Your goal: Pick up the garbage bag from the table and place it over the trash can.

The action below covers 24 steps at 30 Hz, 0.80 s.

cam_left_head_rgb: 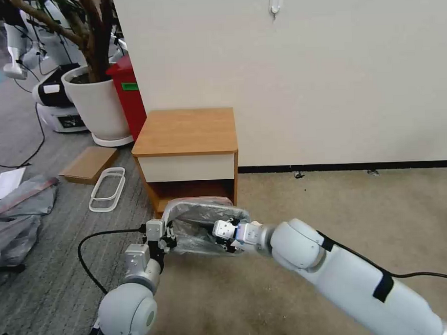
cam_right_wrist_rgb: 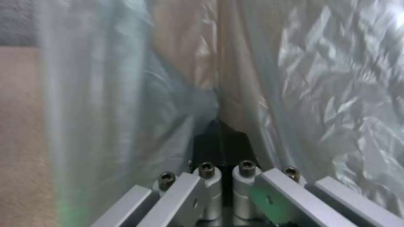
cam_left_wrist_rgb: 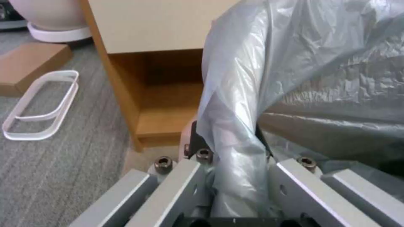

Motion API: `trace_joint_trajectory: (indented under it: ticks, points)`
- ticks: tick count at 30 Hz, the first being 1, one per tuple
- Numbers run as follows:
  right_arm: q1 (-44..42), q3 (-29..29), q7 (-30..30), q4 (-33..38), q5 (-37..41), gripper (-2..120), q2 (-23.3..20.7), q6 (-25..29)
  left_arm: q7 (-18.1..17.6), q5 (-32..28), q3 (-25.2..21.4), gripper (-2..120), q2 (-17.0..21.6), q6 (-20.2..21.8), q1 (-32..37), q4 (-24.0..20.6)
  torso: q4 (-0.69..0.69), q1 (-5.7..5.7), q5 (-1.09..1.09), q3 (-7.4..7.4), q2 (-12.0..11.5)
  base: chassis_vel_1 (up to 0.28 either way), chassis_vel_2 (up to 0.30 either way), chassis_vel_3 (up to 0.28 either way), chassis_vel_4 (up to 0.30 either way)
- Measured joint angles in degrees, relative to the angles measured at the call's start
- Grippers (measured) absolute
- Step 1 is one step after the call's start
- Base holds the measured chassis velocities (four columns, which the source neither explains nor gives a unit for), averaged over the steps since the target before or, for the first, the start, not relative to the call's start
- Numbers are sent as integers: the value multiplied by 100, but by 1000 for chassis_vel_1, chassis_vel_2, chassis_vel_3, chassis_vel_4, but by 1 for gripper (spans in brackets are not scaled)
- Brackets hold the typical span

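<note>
- Plastic of the garbage bag (cam_left_head_rgb: 198, 227) was stretched between both grippers, low in front of the table (cam_left_head_rgb: 185, 132), just before its open lower shelf.
- The left gripper (cam_left_head_rgb: 168, 236) was clamped on a gathered fold at the bag's left edge; in the left wrist view the film (cam_left_wrist_rgb: 235, 132) ran straight down between its black fingers.
- The right gripper (cam_left_head_rgb: 229, 241) pinched the right edge, its black pads (cam_right_wrist_rgb: 219, 145) pressed together on the sheet.
- The trash can could not be made out clearly; a beige surface seemed to show through the film in the right wrist view, so the bag probably sat over it.
- To do this step well, I judged both grips should stay firm and level, drawing the mouth outward and down evenly so the thin film would not tear or slip.
- The bag was thin, crinkly, translucent grey; the table was boxy, smooth orange-brown wood with a white drawer front (cam_left_head_rgb: 187, 167).
</note>
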Motion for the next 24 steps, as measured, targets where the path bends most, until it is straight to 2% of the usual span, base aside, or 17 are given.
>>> trace_joint_trajectory:
  ticks: [9,24]
  points:
    - [210,-155,254,-391,-139,0,305,-474,1,84,122,1,-78,-1,2,91,0,0,0,0,0,0,0,0,0]
    - [160,-274,369,-1129,-773,0,713,-497,0,79,239,1,-211,-2,39,67,0,0,0,0,0,0,0,0,0]
